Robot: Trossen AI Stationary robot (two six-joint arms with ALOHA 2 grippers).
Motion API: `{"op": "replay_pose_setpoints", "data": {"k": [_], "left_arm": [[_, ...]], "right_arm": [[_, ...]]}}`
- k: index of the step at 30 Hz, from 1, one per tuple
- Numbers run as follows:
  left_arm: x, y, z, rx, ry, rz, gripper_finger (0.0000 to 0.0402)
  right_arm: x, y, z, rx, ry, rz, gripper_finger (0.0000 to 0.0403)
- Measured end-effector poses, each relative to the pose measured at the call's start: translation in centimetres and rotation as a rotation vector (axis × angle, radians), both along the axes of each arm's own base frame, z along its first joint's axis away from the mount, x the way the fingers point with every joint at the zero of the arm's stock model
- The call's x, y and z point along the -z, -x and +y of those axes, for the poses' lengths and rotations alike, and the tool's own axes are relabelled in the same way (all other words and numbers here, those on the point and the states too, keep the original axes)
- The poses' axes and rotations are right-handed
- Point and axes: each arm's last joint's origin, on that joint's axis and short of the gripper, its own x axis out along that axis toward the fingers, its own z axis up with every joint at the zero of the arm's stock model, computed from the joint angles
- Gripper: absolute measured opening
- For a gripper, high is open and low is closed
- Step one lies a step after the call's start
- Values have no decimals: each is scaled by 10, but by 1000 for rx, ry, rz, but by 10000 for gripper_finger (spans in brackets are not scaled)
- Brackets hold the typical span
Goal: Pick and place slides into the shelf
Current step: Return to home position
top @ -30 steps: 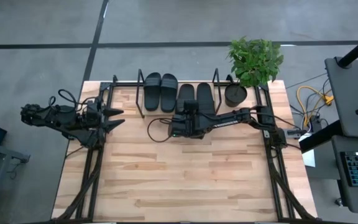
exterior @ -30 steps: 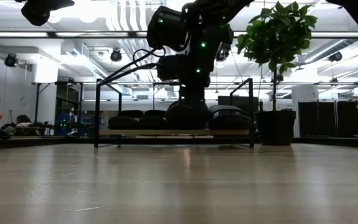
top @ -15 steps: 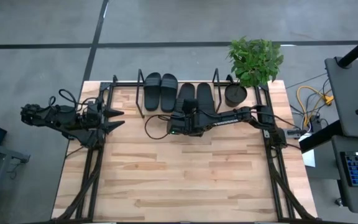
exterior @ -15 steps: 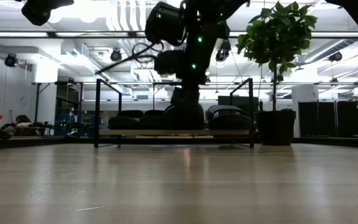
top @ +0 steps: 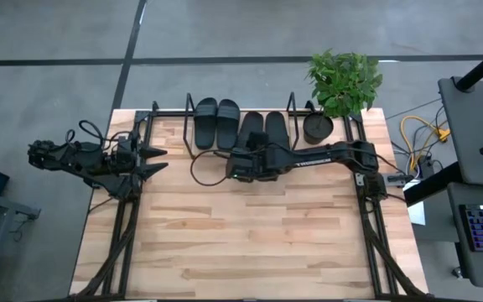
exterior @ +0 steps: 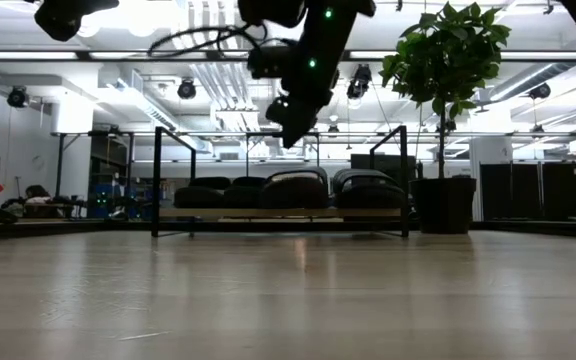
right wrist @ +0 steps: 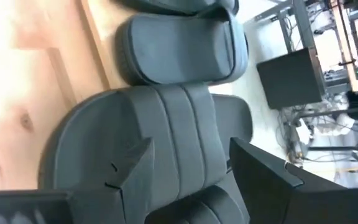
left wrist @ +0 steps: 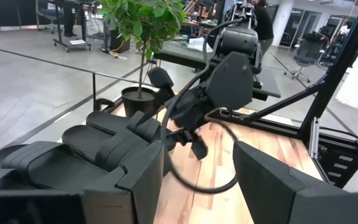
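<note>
From my station I see the light wooden counter point(top: 250, 243) carrying the low wire shelf point(exterior: 218, 213) along its far edge. Four black slides point(top: 227, 123) lie side by side on the shelf, soles down, between its uprights. Just beside the shelf, near the counter's far right corner, a black plant pot point(top: 317, 127) stands directly on the wood.

A potted plant point(top: 342, 80) stands at the wooden table's point(top: 241, 243) far right corner.
</note>
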Motion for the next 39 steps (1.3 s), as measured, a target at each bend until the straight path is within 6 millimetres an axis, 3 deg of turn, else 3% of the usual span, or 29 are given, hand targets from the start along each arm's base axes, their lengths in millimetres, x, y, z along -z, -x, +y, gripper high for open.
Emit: {"op": "replay_pose_setpoints", "data": {"k": [7, 15, 18, 27, 39], "left_arm": [[0, 0, 0, 12, -19, 4, 180], [-1, 0, 0, 12, -12, -6, 180], [-1, 1, 0, 13, -10, -13, 180], [-2, 4, 1, 12, -6, -24, 180], [-5, 4, 1, 12, 0, -53, 180]], "right_arm": [[-30, 9, 26, -144, -134, -118, 199], [-53, 37, 58, -548, -265, -403, 162], [-49, 55, 58, -637, -342, -498, 147], [-35, 111, 67, -653, -376, -701, 104], [-25, 138, 112, -703, -494, -730, 26]]}}
